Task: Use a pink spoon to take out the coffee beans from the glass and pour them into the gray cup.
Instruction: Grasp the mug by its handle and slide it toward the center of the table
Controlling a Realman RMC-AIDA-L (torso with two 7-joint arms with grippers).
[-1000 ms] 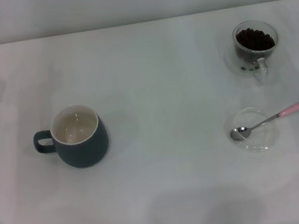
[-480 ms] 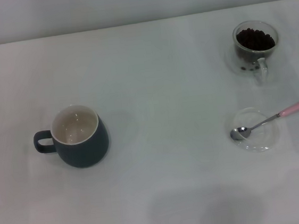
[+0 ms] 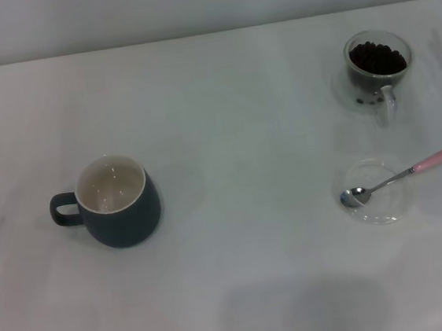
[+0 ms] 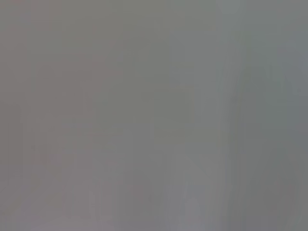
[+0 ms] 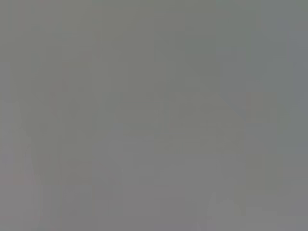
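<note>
Count on surface (image 3: 224, 118): one gray cup (image 3: 119, 212), one loop handle. One glass (image 3: 377, 64), one side handle. One pink spoon (image 3: 400, 175). One clear saucer (image 3: 379, 204) under spoon bowl. Coffee beans (image 3: 376, 57): one heap in glass, too many to number. End effectors in view: zero.

We see neither of our arms in the head view. Both wrist views give us only a flat gray field, no fingers showing.
</note>
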